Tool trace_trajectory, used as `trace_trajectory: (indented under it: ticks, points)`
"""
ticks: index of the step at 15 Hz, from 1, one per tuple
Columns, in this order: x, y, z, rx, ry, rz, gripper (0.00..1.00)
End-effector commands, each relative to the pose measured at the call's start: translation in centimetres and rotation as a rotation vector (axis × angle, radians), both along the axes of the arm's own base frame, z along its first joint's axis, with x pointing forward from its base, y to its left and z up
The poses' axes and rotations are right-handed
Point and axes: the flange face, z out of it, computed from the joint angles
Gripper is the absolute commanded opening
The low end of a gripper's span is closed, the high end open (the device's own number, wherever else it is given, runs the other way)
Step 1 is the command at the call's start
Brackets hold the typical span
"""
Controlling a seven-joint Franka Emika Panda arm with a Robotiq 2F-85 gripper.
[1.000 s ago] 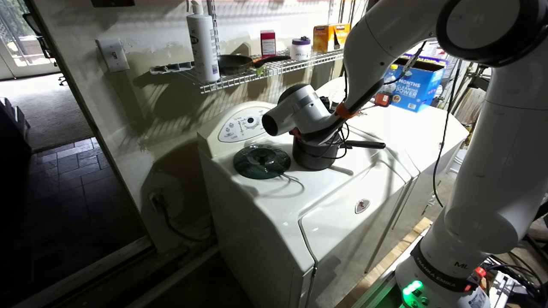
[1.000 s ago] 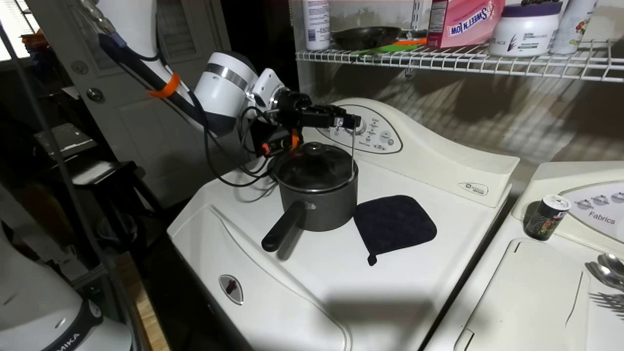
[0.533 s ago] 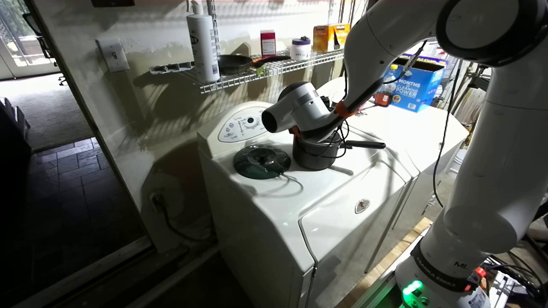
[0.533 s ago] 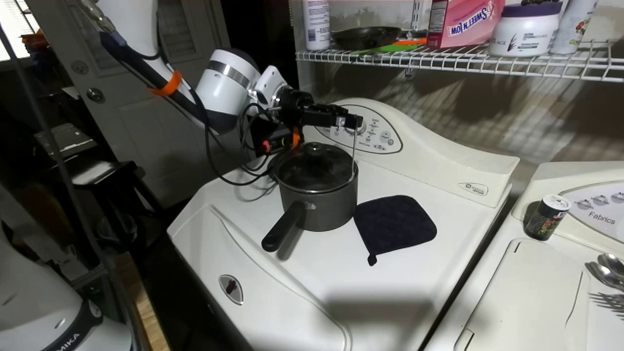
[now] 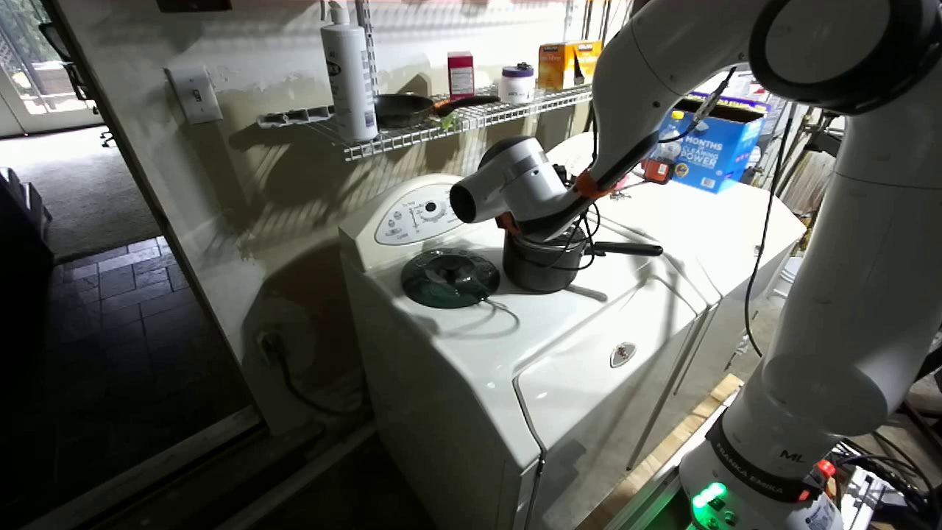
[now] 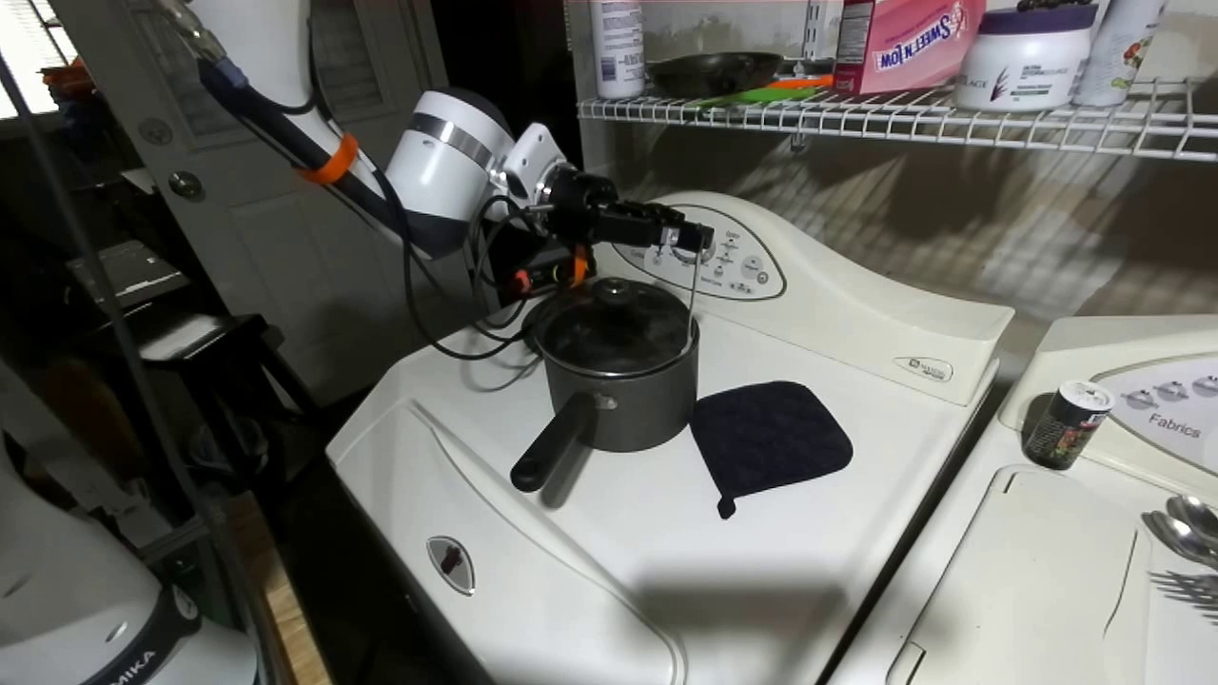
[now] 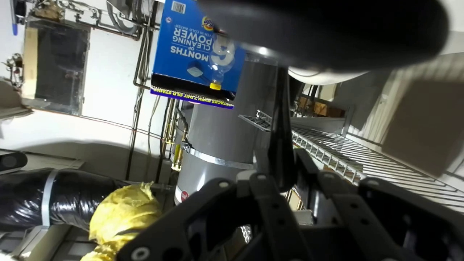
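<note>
In an exterior view my gripper (image 6: 702,238) is shut on the upper end of a thin metal utensil handle (image 6: 695,290). The handle runs down, nearly upright, to the right rim of a dark grey pot (image 6: 623,409); its lower end cannot be made out. The pot has a black handle (image 6: 552,447) and a dark glass lid with a knob (image 6: 614,292). In the wrist view the gripper (image 7: 284,159) closes from both sides on the dark-looking utensil handle (image 7: 281,141). A large blurred dark shape (image 7: 344,32) covers the top there. In an exterior view my wrist (image 5: 522,184) hides the gripper above the pot (image 5: 541,269).
A dark green disc (image 5: 450,278) with a raised centre lies beside the pot. A navy pot holder (image 6: 775,442) lies by the pot. The control panel (image 6: 747,266) rises behind the gripper, under a wire shelf (image 6: 894,122). A can (image 6: 1069,423) and spoons (image 6: 1185,528) are farther right.
The wrist has risen slightly. In an exterior view the gripper and the top of the utensil handle have shifted slightly right, so the handle leans a little more. The pot has not moved.
</note>
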Motion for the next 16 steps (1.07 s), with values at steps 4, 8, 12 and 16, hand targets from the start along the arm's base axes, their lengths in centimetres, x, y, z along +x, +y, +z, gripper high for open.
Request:
trace_trajectory:
  ticks: [4,8,12,16]
  points:
    - [0.62,-0.74,0.42,0.032,0.027,-0.015,0.05]
    - [0.68,-0.79,0.23,0.032,0.028,-0.017,0.05]
    - [0.7,-0.79,-0.1,0.032,0.034,-0.02,0.05]
    - [0.73,-0.69,-0.32,0.05,0.054,-0.027,0.05]
